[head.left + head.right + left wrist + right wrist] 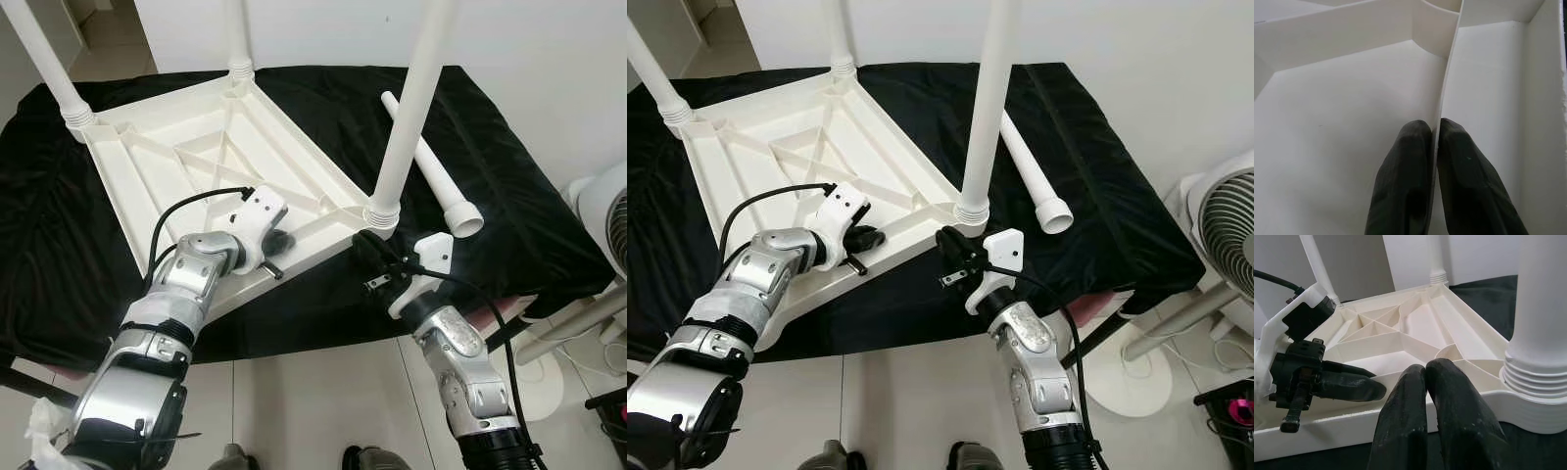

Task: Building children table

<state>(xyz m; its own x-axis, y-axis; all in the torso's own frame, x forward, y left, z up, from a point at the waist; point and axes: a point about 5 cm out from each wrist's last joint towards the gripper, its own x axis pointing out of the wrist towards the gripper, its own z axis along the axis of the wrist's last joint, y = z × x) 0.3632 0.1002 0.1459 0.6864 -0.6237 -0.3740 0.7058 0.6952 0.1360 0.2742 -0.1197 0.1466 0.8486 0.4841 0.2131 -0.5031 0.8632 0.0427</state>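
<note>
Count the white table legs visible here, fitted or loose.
4. Three stand fitted in the upturned tabletop: far-left corner leg, far corner leg, near-right corner leg. One loose leg lies on the black cloth.

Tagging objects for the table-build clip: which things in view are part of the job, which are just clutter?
Part of the job:
upturned white tabletop, three legs already fitted
loose table leg, lying on the black cloth
left gripper, pinching a rib of the tabletop
right gripper, shut, by the near corner leg

Just lying about:
black cloth
white fan
</note>
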